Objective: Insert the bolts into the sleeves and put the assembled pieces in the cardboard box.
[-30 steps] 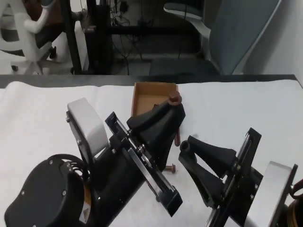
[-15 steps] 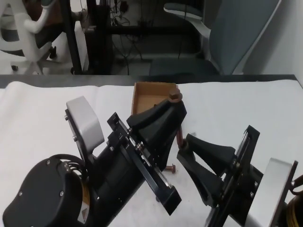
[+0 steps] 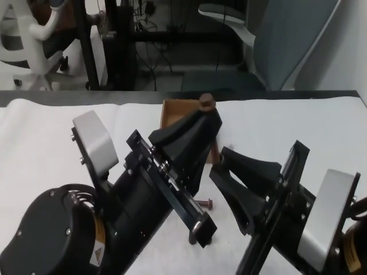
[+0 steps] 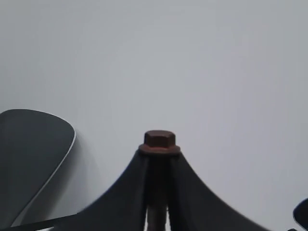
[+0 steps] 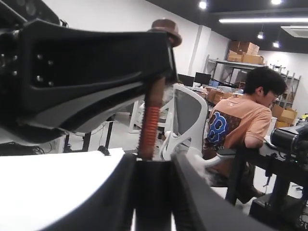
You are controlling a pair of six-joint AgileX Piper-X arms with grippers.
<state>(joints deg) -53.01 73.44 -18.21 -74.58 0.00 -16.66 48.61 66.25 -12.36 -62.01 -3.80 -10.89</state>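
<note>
My left gripper [image 3: 205, 117] is shut on a rusty bolt [image 3: 207, 103] and holds it upright above the bench, the hex head [image 4: 159, 140] sticking out past the fingertips. In the right wrist view the bolt's threaded shank [image 5: 150, 124] runs down from the left gripper [image 5: 161, 62] to a dark sleeve [image 5: 153, 192]. That sleeve sits between the fingers of my right gripper [image 3: 221, 163], which is shut on it, just below and beside the left one. The cardboard box [image 3: 175, 117] stands right behind both grippers, partly hidden by them.
A second bolt [image 3: 204, 203] lies on the white bench cover [image 3: 46, 137] between the two arms. Office chairs and desk frames stand beyond the bench's far edge. A seated person [image 5: 236, 125] shows far off in the right wrist view.
The left gripper has lifted the bolt and carried it a little toward the box. The right gripper has risen with it and stayed close under the bolt's shank.
</note>
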